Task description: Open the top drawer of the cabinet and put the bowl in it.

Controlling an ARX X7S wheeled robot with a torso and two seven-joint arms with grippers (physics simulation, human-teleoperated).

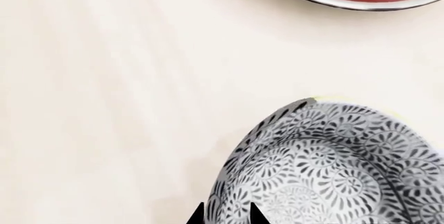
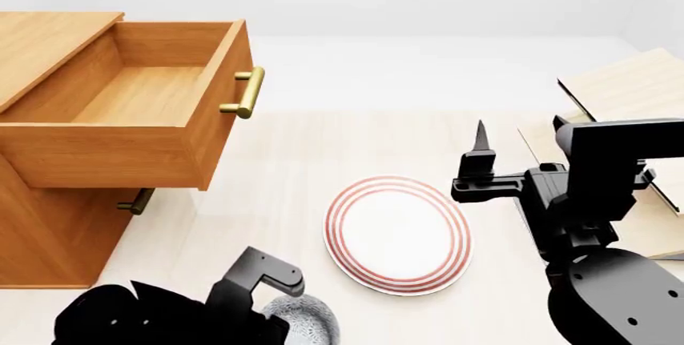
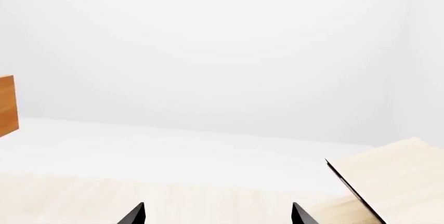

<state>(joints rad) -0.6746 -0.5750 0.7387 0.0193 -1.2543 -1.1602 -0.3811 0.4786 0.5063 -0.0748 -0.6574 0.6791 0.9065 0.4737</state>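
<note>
No writing shows anywhere. Left end effector (image 1: 225, 218) grips the bowl (image 1: 333, 167) rim, lower frame; right end effector (image 3: 218, 214) open.

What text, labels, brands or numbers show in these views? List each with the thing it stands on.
None can be read in any view.
The bowl carries only a blue-grey speckled pattern, no letters.
The plate carries only red rings.
The open top drawer, its brass handle and the cabinet are unmarked wood and metal.
The grippers show no markings.
</note>
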